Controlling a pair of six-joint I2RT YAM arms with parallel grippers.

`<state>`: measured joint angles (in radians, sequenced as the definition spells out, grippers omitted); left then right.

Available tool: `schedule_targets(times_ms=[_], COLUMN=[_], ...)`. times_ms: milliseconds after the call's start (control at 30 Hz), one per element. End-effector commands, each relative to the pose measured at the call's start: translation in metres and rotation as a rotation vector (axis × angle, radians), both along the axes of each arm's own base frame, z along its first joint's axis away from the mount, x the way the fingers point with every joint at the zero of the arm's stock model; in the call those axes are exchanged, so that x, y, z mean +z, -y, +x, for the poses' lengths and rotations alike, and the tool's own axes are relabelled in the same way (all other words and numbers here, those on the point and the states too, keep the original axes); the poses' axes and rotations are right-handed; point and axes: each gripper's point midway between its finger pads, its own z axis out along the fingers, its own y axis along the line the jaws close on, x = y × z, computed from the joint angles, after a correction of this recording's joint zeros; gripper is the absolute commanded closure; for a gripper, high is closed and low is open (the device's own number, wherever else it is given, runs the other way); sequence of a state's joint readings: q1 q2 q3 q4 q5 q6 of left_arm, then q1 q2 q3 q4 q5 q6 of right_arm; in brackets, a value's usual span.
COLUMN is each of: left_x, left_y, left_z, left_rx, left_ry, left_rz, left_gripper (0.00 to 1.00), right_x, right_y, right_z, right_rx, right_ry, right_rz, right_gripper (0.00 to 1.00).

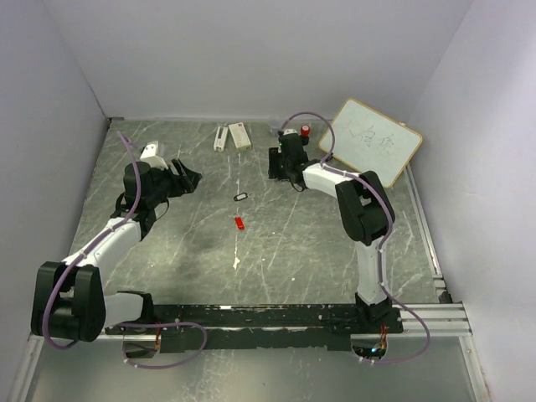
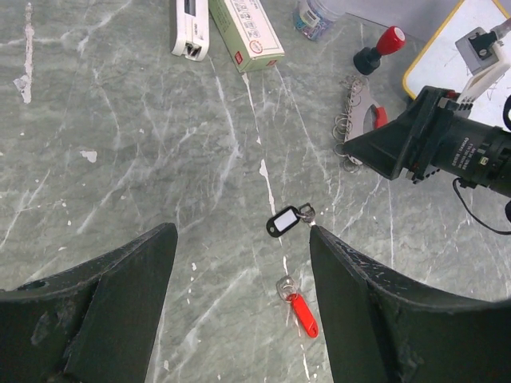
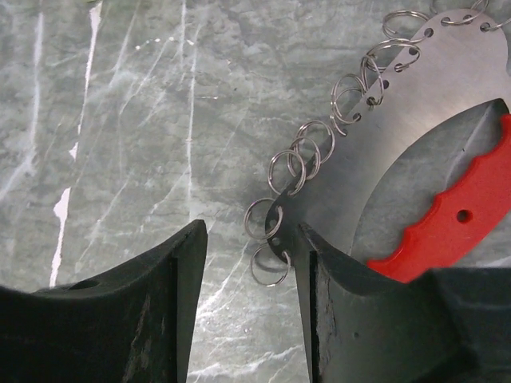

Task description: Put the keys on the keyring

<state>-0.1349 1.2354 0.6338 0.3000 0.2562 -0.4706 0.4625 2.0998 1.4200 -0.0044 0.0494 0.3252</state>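
Red-tagged key point(image 2: 302, 313): lies flat on the table point(image 1: 293, 243), left of the keyring and nearer the arm bases, well apart from it. Its silver end is small and rounded.
Black-tagged key point(image 2: 283, 221): lies just beyond the red-tagged key and also left of the keyring. It is apart from both grippers.
Left gripper point(image 2: 241, 239): its jaws are spread wide with nothing between them. It hangs farthest left of the keyring, and both keys lie on the table between it and the keyring.
Right gripper point(image 3: 249, 239): stands directly over the keyring's near tip with its jaws parted and nothing clamped. Bare table shows in the gap.
Keyring point(image 3: 399, 120): a curved grey plate with small wire rings point(image 3: 299, 155) along its edge and a red fob point(image 3: 455, 215) in its curve. The two nearest rings lie in the gap between the right gripper's jaws. The tip of the plate runs under one finger, and contact there cannot be judged. From overhead, the gripper hides the keyring.
Red-capped cylinder point(image 2: 379, 48): lies just beyond the keyring.
Box point(image 2: 246, 32): lies beyond and left of the keyring. It is closed, so its contents cannot be seen.
White oblong item point(image 2: 190, 28): lies beside the box, on the side away from the keyring, and is cut off by the frame edge.
Clear object point(image 2: 315, 16): sits beyond the keyring. It is cropped at the frame edge and cannot be identified.
Whiteboard point(image 1: 370, 138): sits beyond and right of the keyring, and its writing is illegible.
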Motion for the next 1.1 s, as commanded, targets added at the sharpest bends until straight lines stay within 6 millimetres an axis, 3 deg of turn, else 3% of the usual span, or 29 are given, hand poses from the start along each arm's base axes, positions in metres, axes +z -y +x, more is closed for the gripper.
schedule_targets(times_ms=[0, 400, 600, 833, 967, 1067], left_x=[0.014, 0.010, 0.007, 0.002, 0.001, 0.001], left_y=[0.001, 0.001, 0.001, 0.002, 0.002, 0.002], left_z=[0.004, 0.005, 0.007, 0.008, 0.009, 0.009], left_rx=[-0.001, 0.002, 0.003, 0.000, 0.001, 0.001], left_ry=[0.038, 0.031, 0.025, 0.015, 0.012, 0.012], left_rz=[0.007, 0.011, 0.010, 0.010, 0.010, 0.010], left_gripper=[0.21, 0.21, 0.21, 0.22, 0.22, 0.22], right_x=[0.001, -0.016, -0.023, -0.028, -0.029, -0.021], right_y=[0.007, 0.019, 0.017, 0.013, 0.014, 0.014], right_z=[0.016, 0.039, 0.043, 0.045, 0.044, 0.042], right_rx=[-0.057, -0.069, -0.054, -0.034, -0.026, -0.012], right_ry=[0.017, 0.041, 0.049, 0.049, 0.053, 0.076], right_rz=[-0.003, -0.017, -0.011, -0.008, -0.016, -0.012], right_gripper=[0.53, 0.54, 0.62, 0.80, 1.00, 1.00])
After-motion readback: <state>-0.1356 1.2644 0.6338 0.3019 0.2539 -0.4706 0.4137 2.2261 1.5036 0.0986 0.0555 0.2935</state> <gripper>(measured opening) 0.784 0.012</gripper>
